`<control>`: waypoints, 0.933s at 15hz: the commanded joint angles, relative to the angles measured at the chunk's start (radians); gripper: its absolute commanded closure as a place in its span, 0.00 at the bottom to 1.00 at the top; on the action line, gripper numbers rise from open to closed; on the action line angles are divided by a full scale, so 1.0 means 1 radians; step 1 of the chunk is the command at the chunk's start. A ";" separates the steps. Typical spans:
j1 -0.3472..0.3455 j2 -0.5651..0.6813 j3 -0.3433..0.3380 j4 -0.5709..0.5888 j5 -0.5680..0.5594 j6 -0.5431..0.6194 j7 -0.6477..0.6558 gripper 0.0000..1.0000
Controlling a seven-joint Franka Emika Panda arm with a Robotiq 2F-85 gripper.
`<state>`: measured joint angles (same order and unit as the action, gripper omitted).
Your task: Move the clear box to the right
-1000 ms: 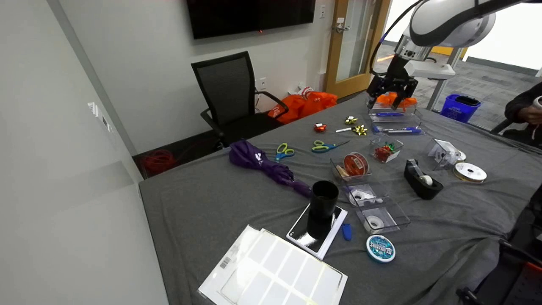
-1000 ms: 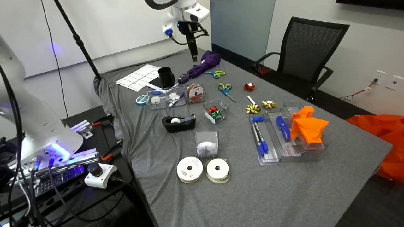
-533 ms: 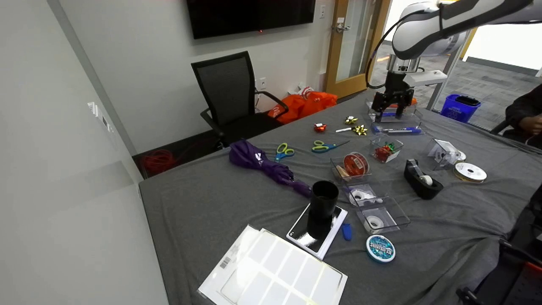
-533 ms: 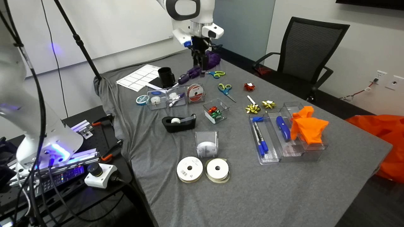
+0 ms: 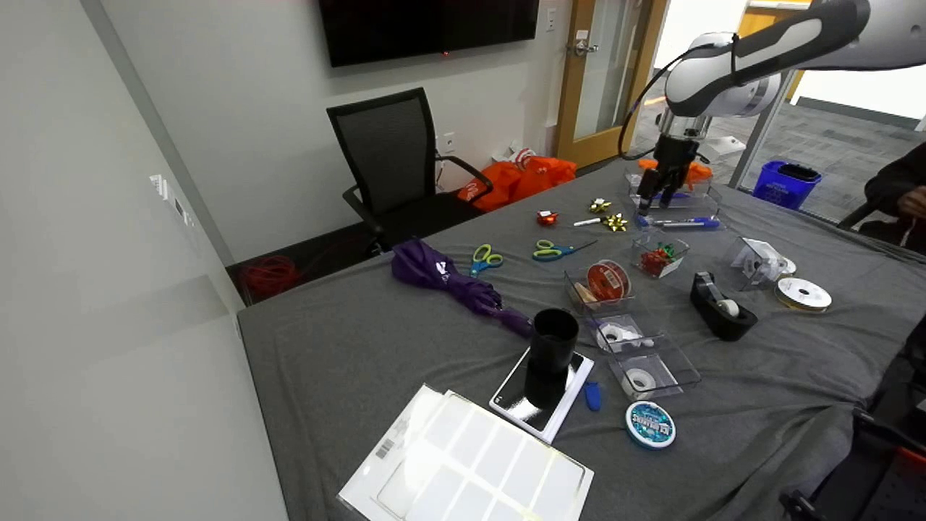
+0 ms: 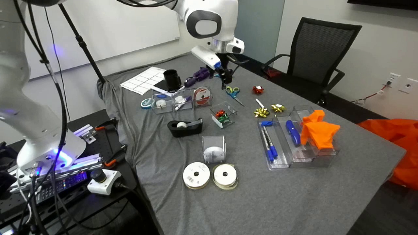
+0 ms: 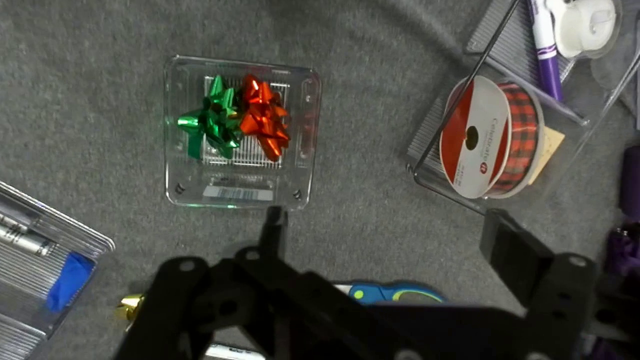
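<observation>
Several clear plastic boxes stand on the grey cloth; I cannot tell which is the task's clear box. A palm-sized clear box (image 7: pixel 292 182) with red and green bows shows in the wrist view and both exterior views (image 5: pixel 640 258) (image 6: pixel 230 112). Another small clear box (image 6: pixel 214 141) stands near white ribbon spools, with something white in or behind it; it also shows in an exterior view (image 5: pixel 752 272). A clear three-part tray (image 5: pixel 680 367) holds a red spool and tape rolls. My gripper (image 7: pixel 387 220) is open and empty above the table, close to the bow box in the wrist view.
A clear organiser (image 6: pixel 284 143) holds blue pens and orange cloth. A black tape dispenser (image 6: pixel 185 128), scissors (image 6: pixel 233 92), gold bows (image 6: pixel 261 112), a black cup (image 6: pixel 171 80) and a purple umbrella (image 5: pixel 463 286) lie around. White ribbon spools (image 6: pixel 196 175) lie beyond the dispenser.
My gripper has moved down and come nearer to the box with the bows. The boxes and other table objects have not moved.
</observation>
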<state>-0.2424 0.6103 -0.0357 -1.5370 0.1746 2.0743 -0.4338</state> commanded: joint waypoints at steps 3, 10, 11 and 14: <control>-0.027 0.013 0.024 0.015 0.002 0.003 -0.019 0.00; -0.015 0.093 0.006 0.053 -0.031 0.026 0.071 0.00; -0.017 0.108 0.007 0.060 -0.033 0.032 0.076 0.00; -0.021 0.155 0.010 0.081 -0.037 0.075 0.072 0.00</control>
<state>-0.2599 0.7108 -0.0253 -1.5009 0.1530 2.1104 -0.3686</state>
